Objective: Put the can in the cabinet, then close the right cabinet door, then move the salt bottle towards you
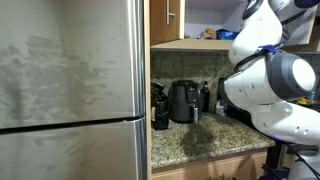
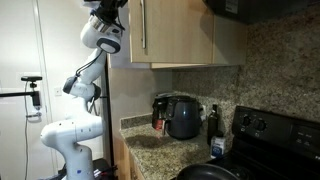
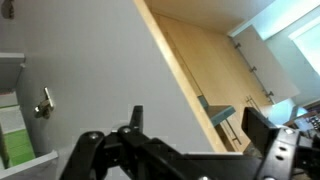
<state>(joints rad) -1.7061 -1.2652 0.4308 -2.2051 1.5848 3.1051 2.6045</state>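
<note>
Fridge (image 1: 70,80) at left in exterior view, counter (image 1: 205,145) right of it. Two appliances (image 1: 183,100) on counter near back wall, below cabinet (image 1: 190,43). Robot arm (image 1: 270,85) right of appliances. In exterior view, arm base left of counter, arm top beside cabinet. Stove (image 2: 270,130) right of counter, bottle (image 2: 213,120) between appliance and stove.

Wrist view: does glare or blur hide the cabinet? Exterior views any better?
Wrist view: tilted, washed-out glare upper right, light-brown wooden cabinet readable, open black gripper dark. In an exterior view, smeary reflections on stainless-steel refrigerator. In an exterior view, dim, speckled granite counter shadowed.
</note>
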